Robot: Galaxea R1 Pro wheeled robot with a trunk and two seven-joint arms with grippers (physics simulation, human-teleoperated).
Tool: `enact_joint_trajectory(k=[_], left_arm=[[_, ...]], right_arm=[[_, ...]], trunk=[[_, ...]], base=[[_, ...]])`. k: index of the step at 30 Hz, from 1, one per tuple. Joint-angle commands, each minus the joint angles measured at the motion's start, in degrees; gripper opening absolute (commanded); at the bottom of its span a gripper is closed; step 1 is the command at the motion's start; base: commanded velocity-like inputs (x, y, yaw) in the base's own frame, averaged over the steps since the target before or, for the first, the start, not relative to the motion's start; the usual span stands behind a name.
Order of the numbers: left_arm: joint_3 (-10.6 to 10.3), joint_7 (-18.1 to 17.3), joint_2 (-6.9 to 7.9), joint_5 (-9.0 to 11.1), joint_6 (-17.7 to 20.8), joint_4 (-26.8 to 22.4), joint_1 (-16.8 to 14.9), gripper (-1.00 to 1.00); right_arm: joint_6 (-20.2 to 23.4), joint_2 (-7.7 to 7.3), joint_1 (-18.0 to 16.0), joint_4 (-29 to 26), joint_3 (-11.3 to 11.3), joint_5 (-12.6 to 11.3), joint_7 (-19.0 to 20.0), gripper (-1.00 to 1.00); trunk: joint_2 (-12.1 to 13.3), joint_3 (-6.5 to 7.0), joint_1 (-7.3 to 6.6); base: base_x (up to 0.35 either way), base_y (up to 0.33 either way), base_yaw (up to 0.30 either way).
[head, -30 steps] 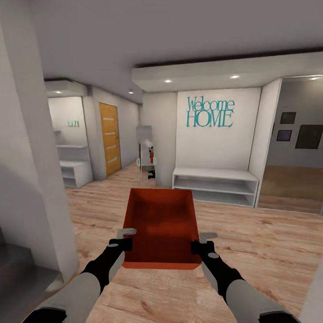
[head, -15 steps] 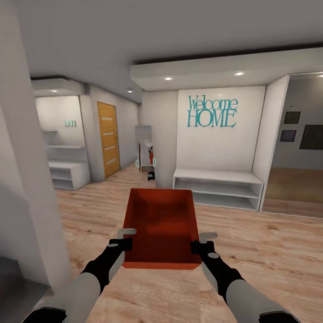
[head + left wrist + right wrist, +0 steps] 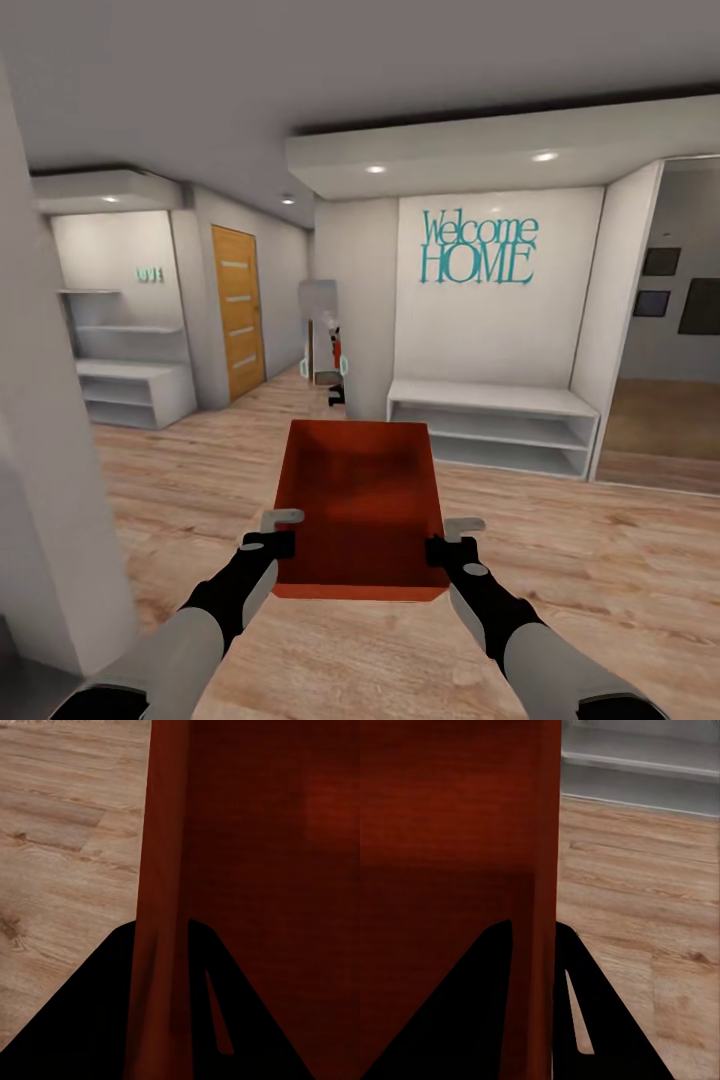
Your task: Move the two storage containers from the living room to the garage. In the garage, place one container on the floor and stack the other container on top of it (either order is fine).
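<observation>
One orange-red storage container point(image 3: 360, 500) hangs level in front of me over light wood plank flooring, open side up and with nothing inside. My left gripper point(image 3: 283, 532) is shut on its left wall near the close corner, and my right gripper point(image 3: 448, 540) is shut on its right wall. In the left wrist view the thin red wall point(image 3: 161, 870) runs between the dark fingers of the left gripper point(image 3: 161, 937). The right wrist view has the opposite wall point(image 3: 540, 870) clamped in the right gripper point(image 3: 534, 930). The garage and its concrete floor are out of view.
A white pillar point(image 3: 50, 480) stands close on my left. Ahead is a low white bench shelf point(image 3: 490, 420) under a "Welcome HOME" sign point(image 3: 478, 248). A corridor with an orange door point(image 3: 238, 310) and white shelving point(image 3: 130, 385) opens ahead left; a doorway point(image 3: 665, 400) opens at the right.
The whole view has shifted: the left pillar slid further left and the wall ahead grew slightly. Container and both grippers keep the same place in the picture.
</observation>
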Motion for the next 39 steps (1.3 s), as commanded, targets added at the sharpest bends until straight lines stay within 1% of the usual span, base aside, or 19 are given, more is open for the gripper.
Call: enact_joint_trajectory(k=[1,17,23,26,39], left_arm=[[2.1,0.8,1.96,-1.2,-1.1,-0.5,-0.1,-1.0],[2.1,0.8,1.96,-1.2,-1.1,-0.5,-0.1,-1.0],[2.1,0.8,1.96,-1.2,-1.1,-0.5,-0.1,-1.0],[2.1,0.8,1.96,-1.2,-1.1,-0.5,-0.1,-1.0],[2.1,0.8,1.96,-1.2,-1.1,-0.5,-0.1,-1.0]], right_arm=[[-0.1,-0.07,0.0,0.2,0.0,-0.3,-0.5,-1.0],[-0.2,0.12,0.0,0.2,0.0,-0.2,-0.6,-1.0],[-0.1,0.19,0.0,0.2,-0.1,-0.5,-2.6,-1.0],[-0.1,0.19,0.0,0.3,-0.1,-0.5,-3.4,-1.0],[-0.1,0.19,0.0,0.3,-0.1,-0.4,-3.5,-1.0]], trunk=[[-0.1,-0.08,0.04],[-0.1,-0.08,0.04],[-0.1,-0.08,0.04],[-0.1,-0.08,0.04],[-0.1,-0.08,0.04]], base=[[0.322,0.0,0.0],[0.322,0.0,0.0],[0.322,0.0,0.017],[0.322,0.0,0.225],[0.322,0.0,0.265]])
